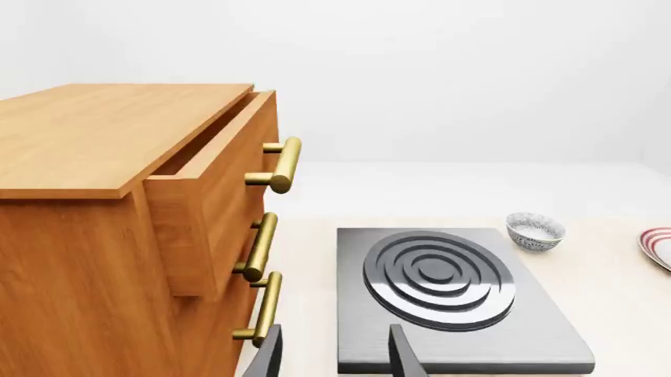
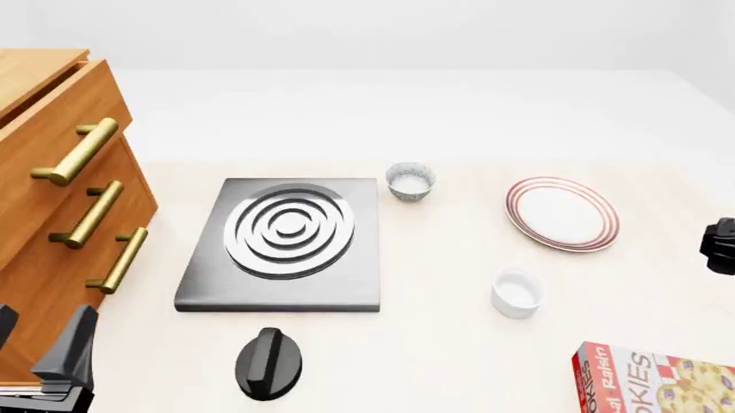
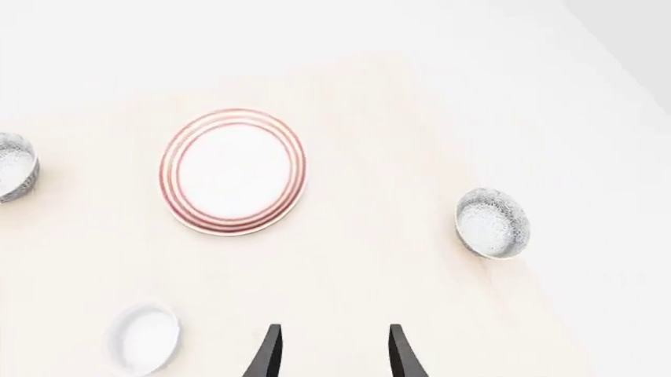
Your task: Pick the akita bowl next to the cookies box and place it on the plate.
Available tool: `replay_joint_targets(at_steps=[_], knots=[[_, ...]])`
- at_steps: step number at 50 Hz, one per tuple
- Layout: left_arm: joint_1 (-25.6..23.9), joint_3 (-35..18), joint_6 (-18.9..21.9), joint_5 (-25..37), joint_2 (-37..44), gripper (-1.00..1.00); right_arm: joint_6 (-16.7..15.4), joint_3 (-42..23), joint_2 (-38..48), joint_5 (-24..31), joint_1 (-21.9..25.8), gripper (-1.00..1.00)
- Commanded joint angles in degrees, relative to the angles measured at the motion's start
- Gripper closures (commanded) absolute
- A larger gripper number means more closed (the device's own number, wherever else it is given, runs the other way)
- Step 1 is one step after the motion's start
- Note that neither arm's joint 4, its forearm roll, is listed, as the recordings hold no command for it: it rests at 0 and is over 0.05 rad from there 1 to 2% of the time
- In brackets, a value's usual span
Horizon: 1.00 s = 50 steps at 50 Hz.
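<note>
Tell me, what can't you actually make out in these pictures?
- Cookies box: front view's bottom edge cuts it off.
- Second akita bowl: only in the right wrist view; absent from the front view.
- Right gripper: only finger ends show.
- Plate: left wrist view's edge cuts it.
- Top drawer: inside hidden.

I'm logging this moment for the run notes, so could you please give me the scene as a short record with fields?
plate: red-ringed plate, bare, on the table's right part
bowl by stove: speckled bowl, past the stove plate's far right corner
second bowl: second speckled bowl, only in right wrist view, near the table edge
cup: white cup, nearer than the plate
cookies box: cookies box, near right corner, partly cut off
knob: black knob, before the stove plate
dresser: wooden dresser, top drawer ajar
left claw: left claw, open, empty
right claw: right claw, open, empty
</note>
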Motion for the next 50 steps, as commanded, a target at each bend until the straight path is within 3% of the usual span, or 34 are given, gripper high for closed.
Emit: replay_joint_targets(at_steps=[1,7,20,24,32,39,50], knots=[[0.0,0.0,0.0,0.0,0.0,-1.00,-1.0,-5.0,7.1,0.7,-4.4,-1.00],[0.0,0.0,0.0,0.0,0.0,-1.00,-0.5,-8.8,11.3,2.0,-7.2,-1.00],[0.0,0.0,0.0,0.0,0.0,-1.00,-2.9,-19.1,21.4,5.0,-16.7,-1.00],[0.0,0.0,0.0,0.0,0.0,-1.00,-2.0,-21.0,22.4,5.8,-17.5,-1.00],[0.0,0.0,0.0,0.0,0.0,-1.00,-4.2,-25.4,27.4,6.7,-22.3,-1.00],[0.0,0.0,0.0,0.0,0.0,-1.00,-2.9,-28.9,30.9,7.9,-24.9,-1.00],[0.0,0.0,0.0,0.0,0.0,-1.00,-3.8,-33.9,36.4,9.2,-29.0,-1.00]])
